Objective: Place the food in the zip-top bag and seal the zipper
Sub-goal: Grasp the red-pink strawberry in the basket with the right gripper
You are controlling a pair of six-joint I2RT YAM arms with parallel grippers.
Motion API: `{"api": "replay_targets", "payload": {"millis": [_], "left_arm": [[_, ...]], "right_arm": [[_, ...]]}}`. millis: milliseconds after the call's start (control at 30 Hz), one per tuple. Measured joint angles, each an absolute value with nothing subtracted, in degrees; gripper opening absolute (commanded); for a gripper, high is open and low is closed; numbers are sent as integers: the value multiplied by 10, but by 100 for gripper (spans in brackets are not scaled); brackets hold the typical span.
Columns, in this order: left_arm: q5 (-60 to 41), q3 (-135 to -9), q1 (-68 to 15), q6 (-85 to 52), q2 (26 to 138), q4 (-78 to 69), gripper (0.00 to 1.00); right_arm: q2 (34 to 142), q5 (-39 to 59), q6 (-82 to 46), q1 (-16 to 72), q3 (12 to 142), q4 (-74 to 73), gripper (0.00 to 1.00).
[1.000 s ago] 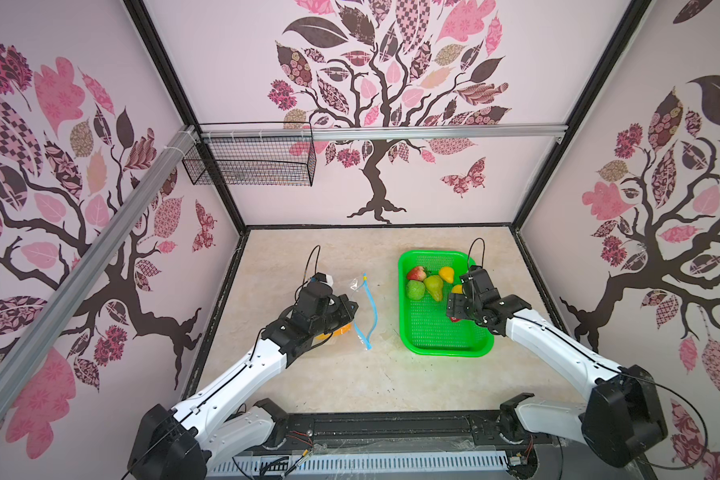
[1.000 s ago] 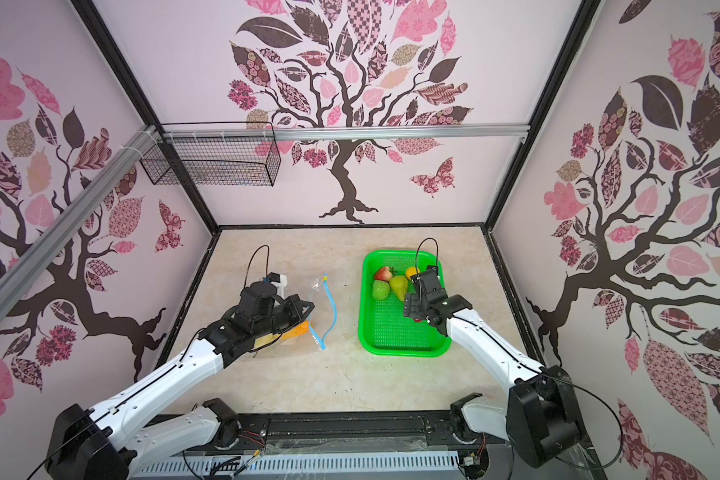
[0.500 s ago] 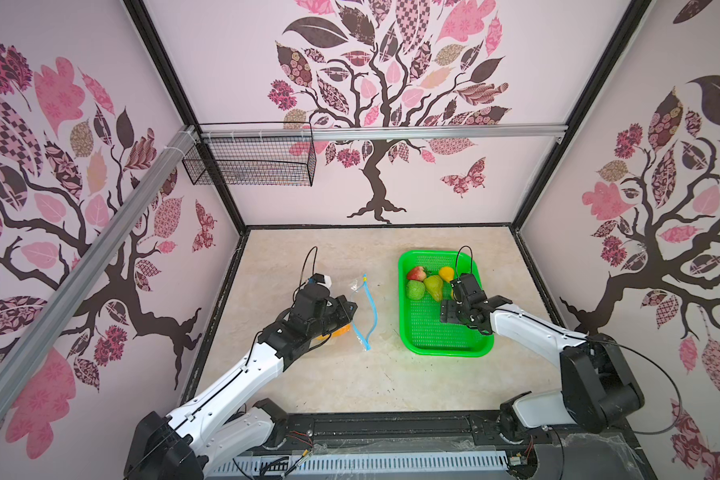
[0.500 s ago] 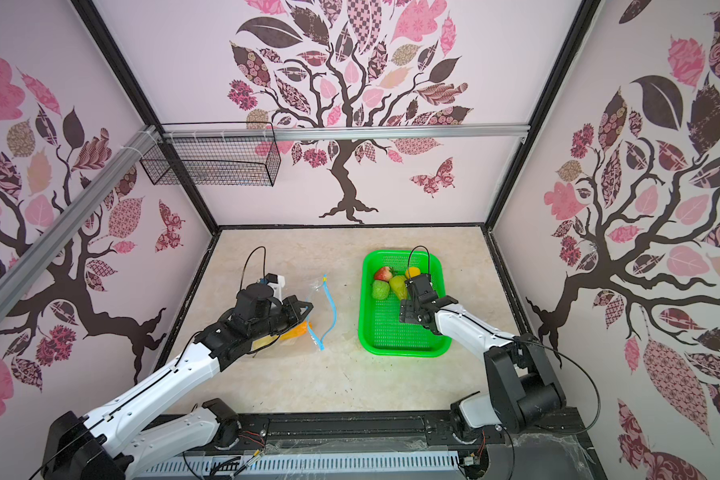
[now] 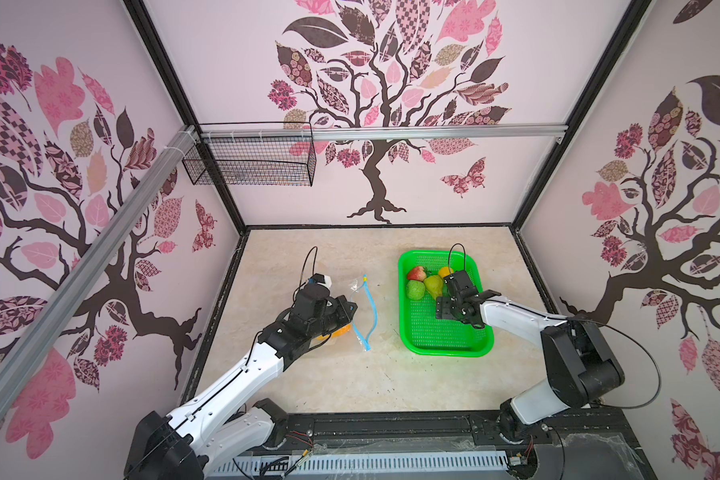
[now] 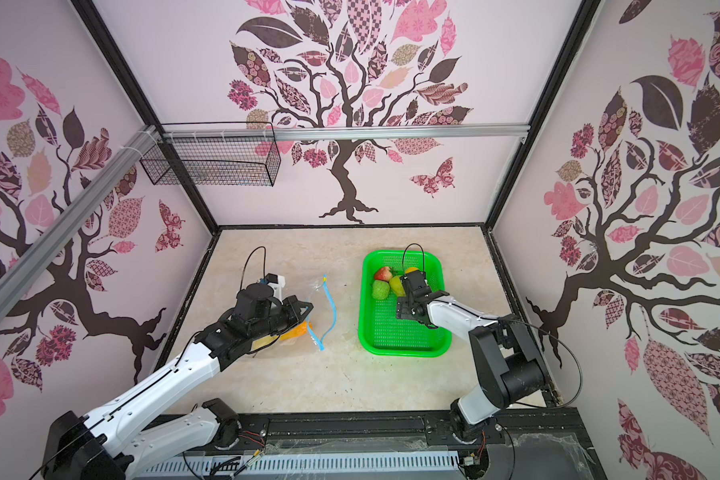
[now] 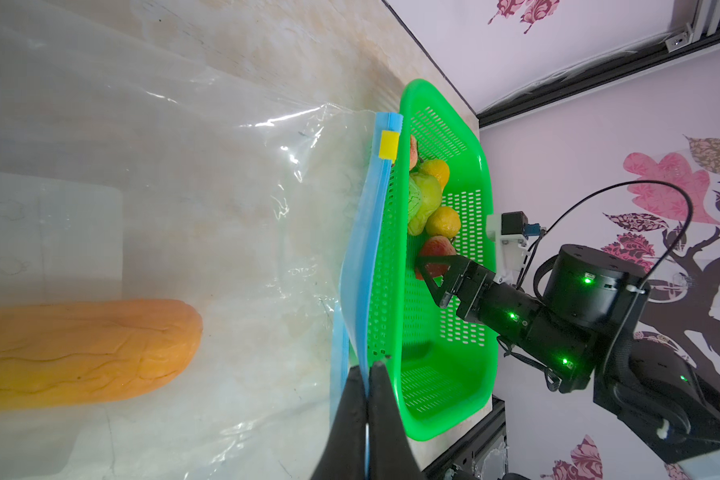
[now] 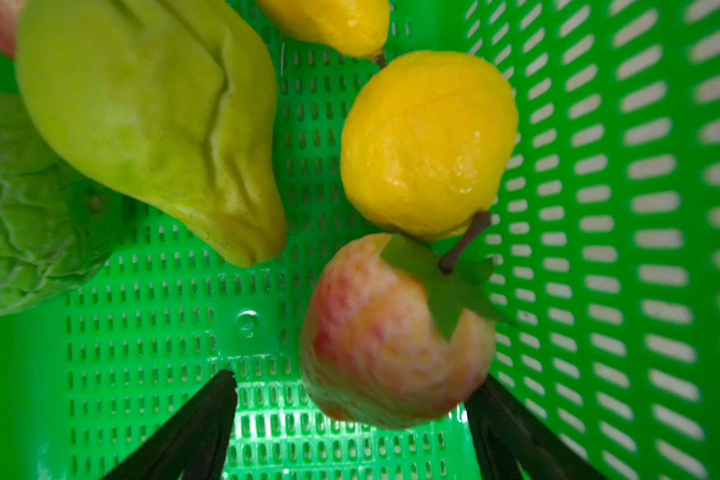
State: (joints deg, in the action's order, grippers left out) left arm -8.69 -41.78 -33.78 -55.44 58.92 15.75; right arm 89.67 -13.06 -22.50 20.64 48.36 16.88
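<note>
Inside the perforated basket [image 5: 403,316], three o'clock from the crinkly zip-top bag [image 7: 225,208], a mottled strawberry [image 8: 391,332] is flanked by the wide-spread right gripper [image 8: 354,380]. The bag's blue zipper [image 7: 371,232] is pinched by the left gripper [image 7: 368,368].

Clear, crinkly zip-top bag [image 7: 184,187] lying flat left of the green basket [image 5: 445,351], mouth toward it. Light-blue zipper [image 7: 362,257] bowed open, yellow slider [image 7: 388,145] at its far end. Orange carrot [image 7: 80,349] lies inside. In the basket's far half: green pear [image 8: 150,120], lemon [image 8: 429,141], strawberry [image 8: 391,345], crinkled green piece [image 8: 17,208].
</note>
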Motion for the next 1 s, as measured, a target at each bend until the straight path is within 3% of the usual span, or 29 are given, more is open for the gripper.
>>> {"api": "replay_targets", "payload": {"millis": [500,833,1000], "left_arm": [[-93,-418,-338,-554,592,158,0],[-93,-418,-338,-554,598,158,0],[-93,-418,-338,-554,603,158,0]], "right_arm": [[958,-158,-227,205,522,158,84],[968,-159,-232,205,525,147,59],[967,-158,-232,205,525,145,56]]}}
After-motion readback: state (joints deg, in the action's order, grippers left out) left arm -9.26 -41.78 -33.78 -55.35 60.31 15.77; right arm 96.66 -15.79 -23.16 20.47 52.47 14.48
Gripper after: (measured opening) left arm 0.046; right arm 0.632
